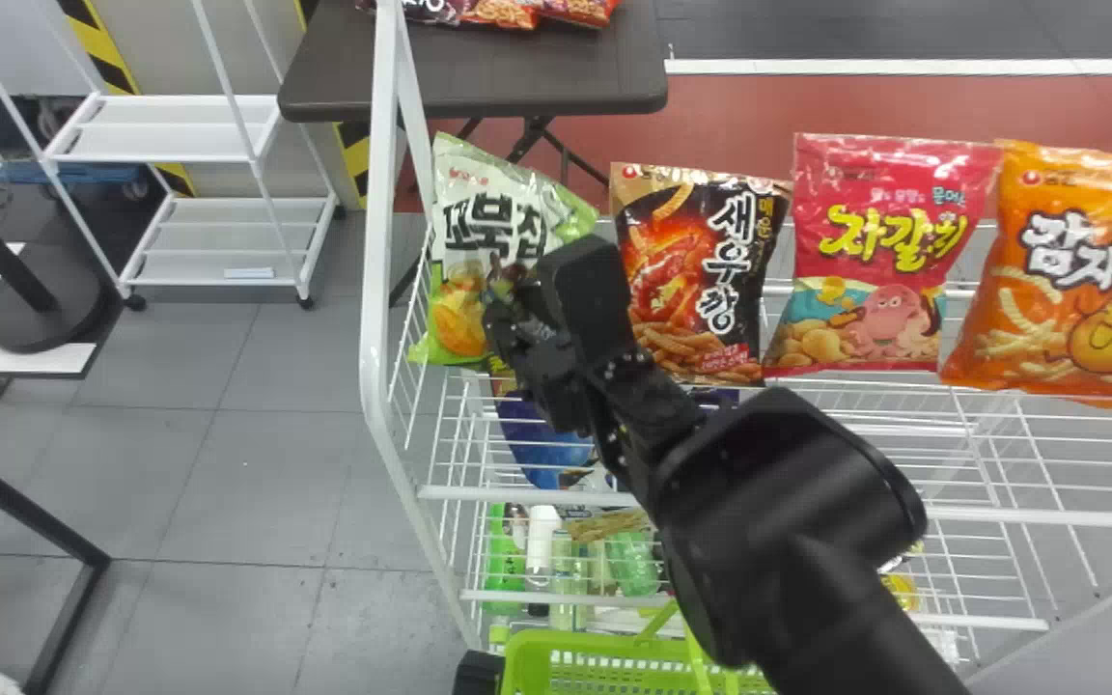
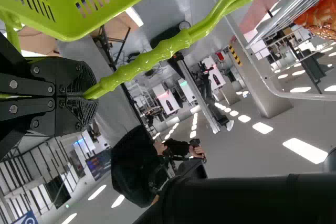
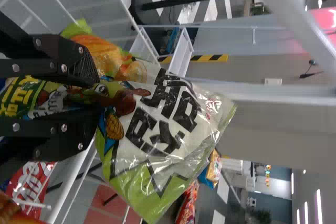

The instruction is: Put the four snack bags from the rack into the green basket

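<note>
Four snack bags are standing side by side in the head view, on a wire shelf of the white rack (image 1: 377,290). From left to right, they are the green and white snack bag (image 1: 488,208), the black snack bag (image 1: 691,251) with a red picture, the pink snack bag (image 1: 884,241) with an octopus, and the orange snack bag (image 1: 1063,280). The leftmost one is a little tilted. The right gripper (image 1: 503,290) is at the front of this leftmost bag, and its arm comes from the near edge. The green basket (image 1: 570,642) is at the near side, lower than the shelf with the four bags. On the far side there is a dark table (image 1: 537,72) with more snack packs (image 1: 498,13) on it, and at far left a white cart (image 1: 160,241).

In the left wrist view, the left gripper (image 2: 84,95) has its fingers closed around the green handle (image 2: 178,44) of the basket.

In the right wrist view, the fingers of the right gripper are partly open and closing. Their tips are at the green and white snack bag, overlapping its printed front. Whether they already press the bag, one cannot tell.
</note>
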You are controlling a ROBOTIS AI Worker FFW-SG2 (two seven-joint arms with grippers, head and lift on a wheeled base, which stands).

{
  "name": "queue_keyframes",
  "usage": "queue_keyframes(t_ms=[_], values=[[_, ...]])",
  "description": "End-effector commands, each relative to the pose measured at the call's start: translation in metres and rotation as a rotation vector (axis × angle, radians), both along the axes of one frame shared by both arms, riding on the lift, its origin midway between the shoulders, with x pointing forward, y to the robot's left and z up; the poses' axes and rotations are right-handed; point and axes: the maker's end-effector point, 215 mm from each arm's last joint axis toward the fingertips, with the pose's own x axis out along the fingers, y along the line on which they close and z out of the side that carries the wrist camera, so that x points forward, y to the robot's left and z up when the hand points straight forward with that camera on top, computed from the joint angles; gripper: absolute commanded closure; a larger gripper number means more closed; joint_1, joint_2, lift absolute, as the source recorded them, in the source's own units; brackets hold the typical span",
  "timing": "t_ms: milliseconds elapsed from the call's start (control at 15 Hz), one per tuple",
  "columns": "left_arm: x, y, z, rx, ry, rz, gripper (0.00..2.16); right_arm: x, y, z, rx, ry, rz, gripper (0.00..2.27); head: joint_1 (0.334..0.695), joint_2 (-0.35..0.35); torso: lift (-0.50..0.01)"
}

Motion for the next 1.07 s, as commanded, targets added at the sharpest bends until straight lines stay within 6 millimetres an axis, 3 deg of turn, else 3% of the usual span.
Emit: queue_keyframes(t_ms=[0, 133, 267, 533, 667, 733, 867, 1000], values=[[-0.004, -0.006, 0.000, 0.002, -0.008, -0.017, 2.11, -0.017, -0.003, 0.012, 0.003, -0.024, -0.008, 1.98, 0.695, 0.077, -0.006], [-0.004, -0.006, 0.000, 0.001, -0.011, -0.018, 2.11, -0.034, -0.003, 0.024, 0.051, -0.022, -0.006, 1.98, 0.695, 0.071, -0.006], [-0.006, -0.004, 0.000, -0.002, -0.011, -0.014, 2.11, -0.054, -0.015, 0.053, 0.101, -0.051, -0.033, 1.98, 0.695, 0.065, -0.006], [-0.002, 0.004, -0.001, 0.007, -0.008, 0.007, 2.11, -0.092, -0.116, 0.063, 0.075, -0.061, -0.161, 1.98, 0.695, 0.008, -0.006], [0.000, 0.008, -0.002, 0.012, -0.003, 0.018, 2.11, -0.118, -0.172, 0.072, 0.066, -0.057, -0.206, 1.98, 0.695, -0.080, -0.006], [0.001, 0.007, -0.002, 0.012, -0.001, 0.021, 2.11, -0.134, -0.196, 0.073, 0.065, -0.037, -0.225, 1.98, 0.695, -0.175, -0.006], [0.004, 0.007, -0.005, 0.025, 0.000, 0.033, 2.11, -0.176, -0.244, 0.059, 0.016, 0.095, -0.271, 1.98, 0.695, -0.279, -0.006], [0.009, 0.008, -0.003, 0.020, -0.002, 0.051, 2.11, -0.213, -0.272, 0.034, -0.044, 0.244, -0.279, 1.98, 0.695, -0.350, -0.006]])
